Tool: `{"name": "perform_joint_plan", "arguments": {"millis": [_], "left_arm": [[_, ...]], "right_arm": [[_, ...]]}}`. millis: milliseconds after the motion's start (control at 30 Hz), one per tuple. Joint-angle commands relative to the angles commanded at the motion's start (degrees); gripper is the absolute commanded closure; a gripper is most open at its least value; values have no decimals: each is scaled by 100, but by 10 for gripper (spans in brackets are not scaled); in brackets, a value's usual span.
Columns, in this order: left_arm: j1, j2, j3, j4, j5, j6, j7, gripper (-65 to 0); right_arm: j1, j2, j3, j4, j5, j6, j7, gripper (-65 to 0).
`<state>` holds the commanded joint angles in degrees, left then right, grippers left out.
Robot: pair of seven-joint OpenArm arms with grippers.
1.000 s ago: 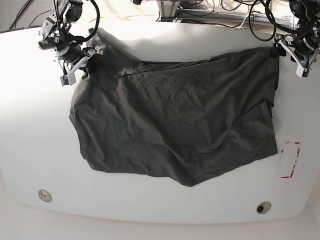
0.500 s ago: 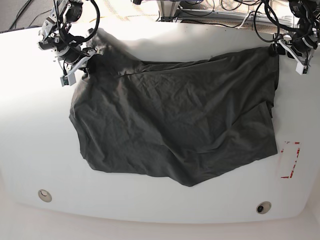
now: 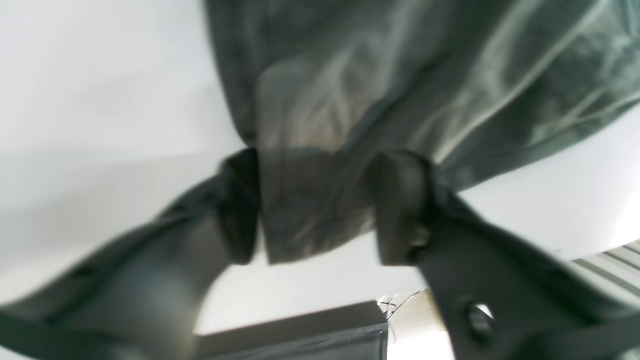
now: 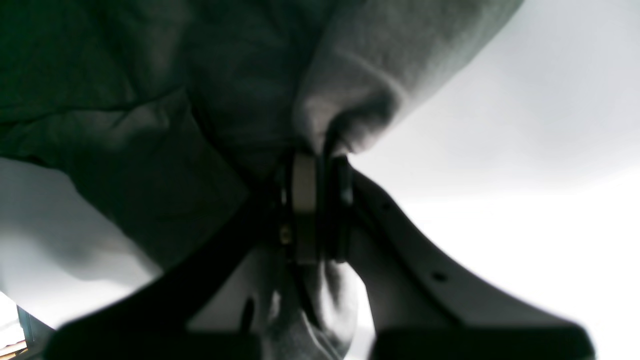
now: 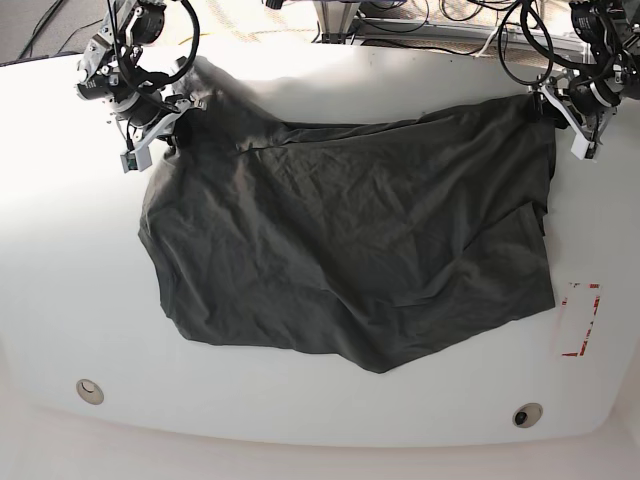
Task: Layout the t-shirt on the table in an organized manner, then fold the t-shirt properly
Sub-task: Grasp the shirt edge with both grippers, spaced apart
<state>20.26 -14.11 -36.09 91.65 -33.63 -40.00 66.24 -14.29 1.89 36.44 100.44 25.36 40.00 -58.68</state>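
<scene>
The dark charcoal-grey t-shirt (image 5: 350, 240) lies spread but wrinkled across the white table (image 5: 60, 260). Its lower edge is uneven. In the base view my right gripper (image 5: 180, 105) sits at the shirt's far left corner. The right wrist view shows this gripper (image 4: 315, 165) shut on a bunched fold of the t-shirt (image 4: 150, 100). My left gripper (image 5: 548, 102) is at the shirt's far right corner. In the blurred left wrist view its fingers (image 3: 240, 200) stand apart, the gripper (image 3: 317, 205) open, and an edge of the t-shirt (image 3: 400, 75) lies between them.
A red dashed rectangle mark (image 5: 580, 320) lies on the table just right of the shirt's lower right edge. Two round grommet holes (image 5: 90, 390) (image 5: 527, 414) sit near the front edge. Cables and frame parts (image 5: 400, 20) run behind the table.
My left gripper has moved left and slightly down, onto the shirt's far right corner. The right gripper and the shirt have hardly shifted.
</scene>
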Motion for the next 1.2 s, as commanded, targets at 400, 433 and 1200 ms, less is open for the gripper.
{"name": "perform_joint_plan", "arguments": {"millis": [400, 433, 1200], "left_arm": [[-18, 0, 18, 9, 26, 0, -26, 0], [-18, 0, 18, 18, 26, 0, -26, 0], [-607, -202, 0, 2286, -325, 0, 431, 0]], "right_arm": [[0, 0, 0, 9, 0, 0, 0, -48], [0, 0, 0, 9, 0, 0, 0, -46], [-273, 149, 273, 1530, 1099, 0, -246, -2]]}}
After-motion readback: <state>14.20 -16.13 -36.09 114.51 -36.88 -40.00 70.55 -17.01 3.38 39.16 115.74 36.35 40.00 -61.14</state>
